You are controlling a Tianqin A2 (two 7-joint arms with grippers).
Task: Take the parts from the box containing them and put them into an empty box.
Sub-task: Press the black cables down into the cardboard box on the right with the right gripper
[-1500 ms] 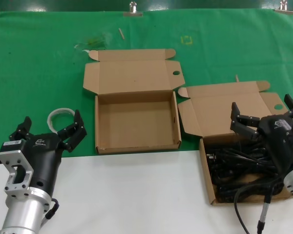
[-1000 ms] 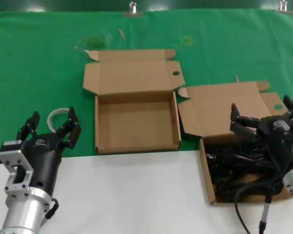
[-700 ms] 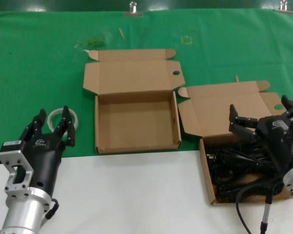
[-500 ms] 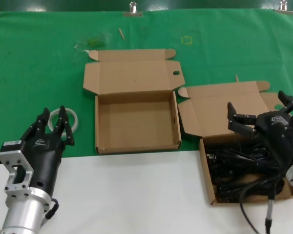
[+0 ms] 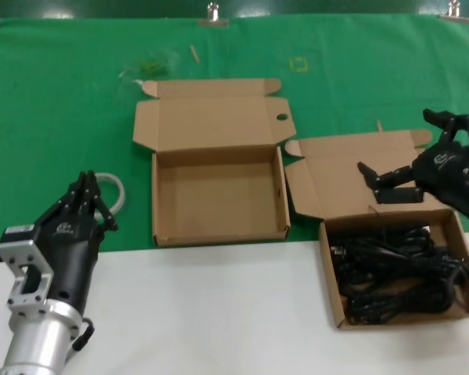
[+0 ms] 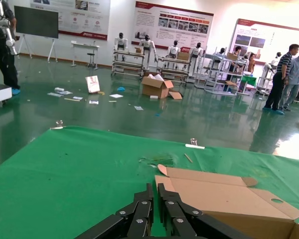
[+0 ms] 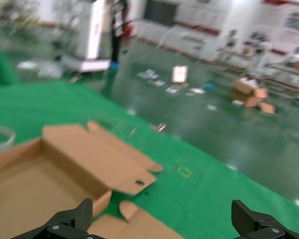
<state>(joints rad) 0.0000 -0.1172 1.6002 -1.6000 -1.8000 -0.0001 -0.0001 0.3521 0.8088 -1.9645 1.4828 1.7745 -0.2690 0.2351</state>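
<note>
The black power cords lie bundled in the skew-lidded cardboard box at the right. The empty box stands open in the middle, its flat lid folded back; the left wrist view shows that lid too. My right gripper hovers open above the right box's lid, holding nothing. In the right wrist view its jaws stand wide apart over cardboard and green cloth. My left gripper sits at the near left, shut and empty, its tips pressed together.
A white ring lies on the green cloth, partly hidden behind the left gripper. A scrap of clear wrap and a small stick lie far back. White tabletop fills the near side.
The left gripper's fingers closed from wide open to shut. The right gripper moved from above the cords to over the box's lid, still open and empty.
</note>
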